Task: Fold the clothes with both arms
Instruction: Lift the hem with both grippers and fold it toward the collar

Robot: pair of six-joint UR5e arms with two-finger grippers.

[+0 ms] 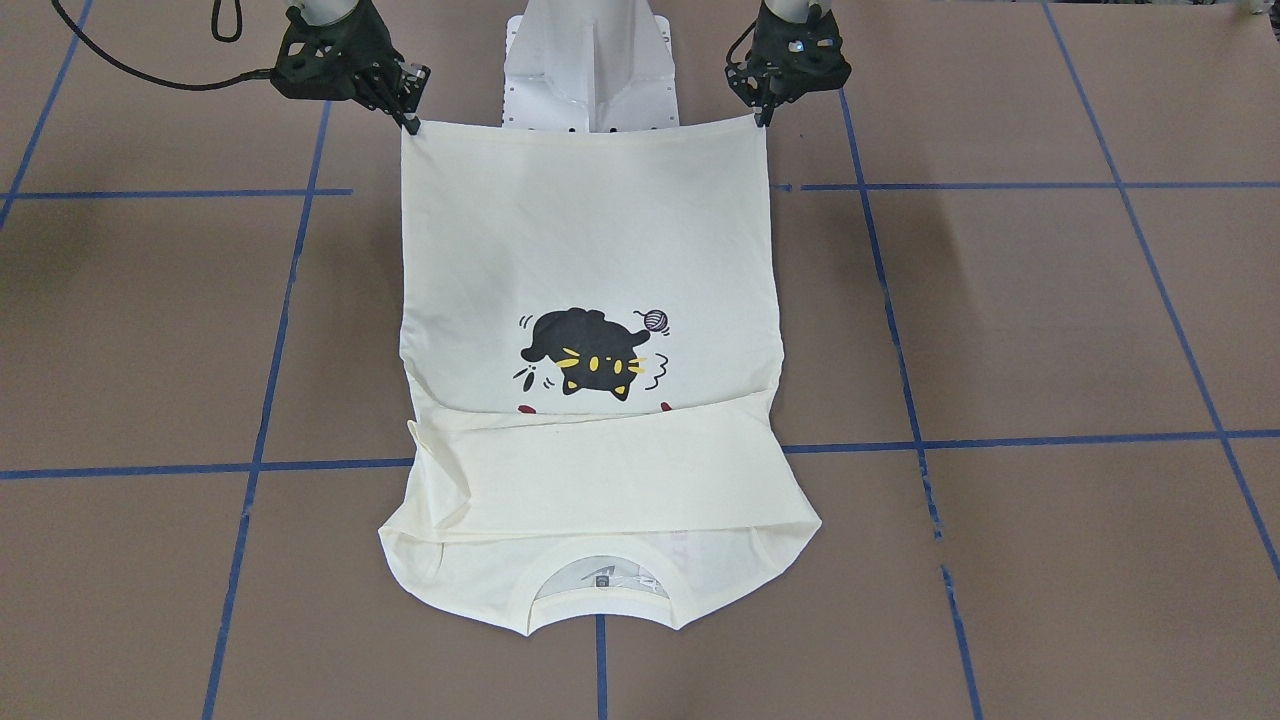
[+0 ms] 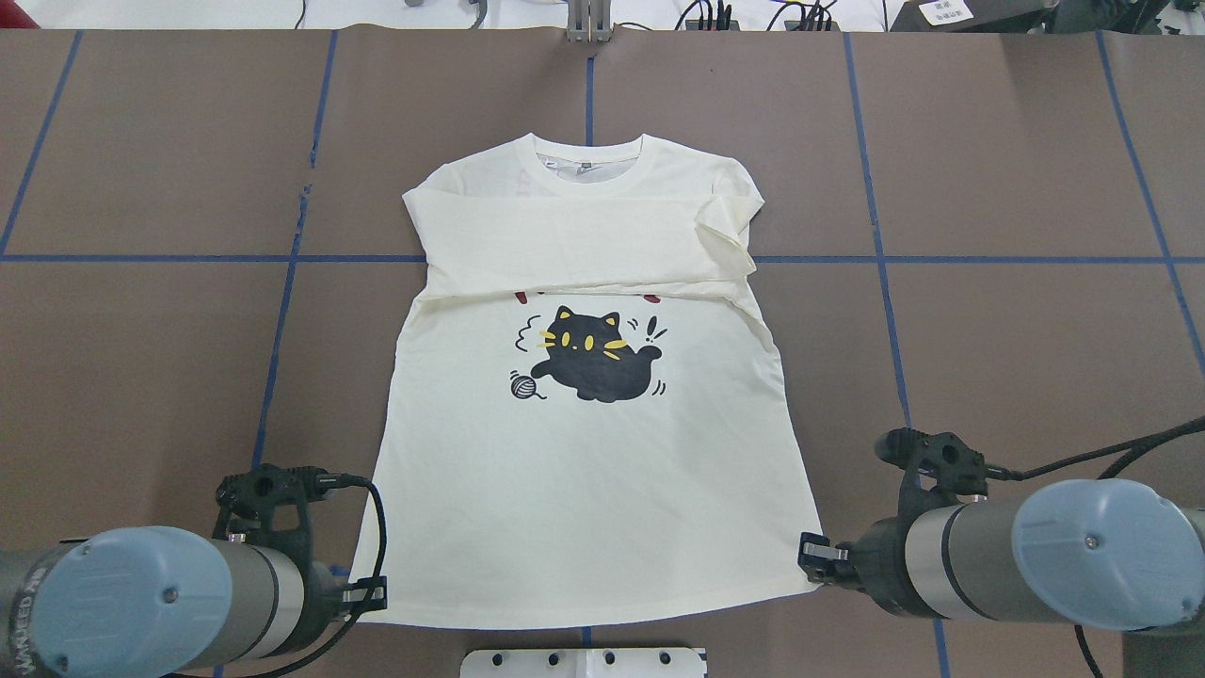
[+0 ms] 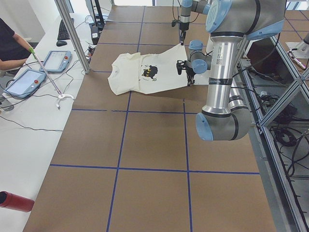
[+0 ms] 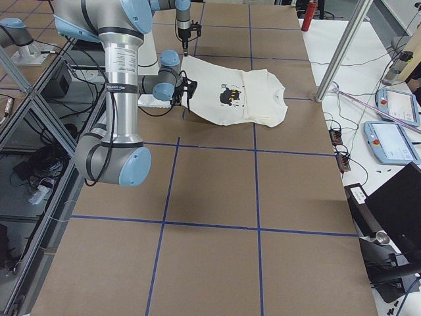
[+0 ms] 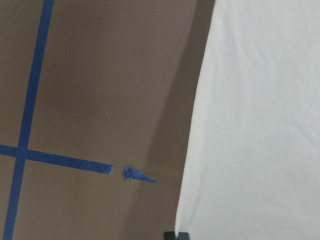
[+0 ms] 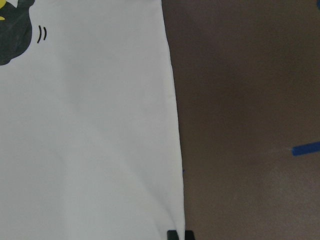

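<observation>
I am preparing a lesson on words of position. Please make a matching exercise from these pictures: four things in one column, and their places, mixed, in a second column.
Things:
1. left gripper
2. right gripper
3. folded sleeves
4. collar

Places:
A. at the end of the T-shirt far from the robot
B. across the chest, next to the cat print
C. at the T-shirt's near corner, on the overhead view's left
D. at the T-shirt's near corner, on the overhead view's right

Pairs: 1-C, 2-D, 3-B, 4-A
</observation>
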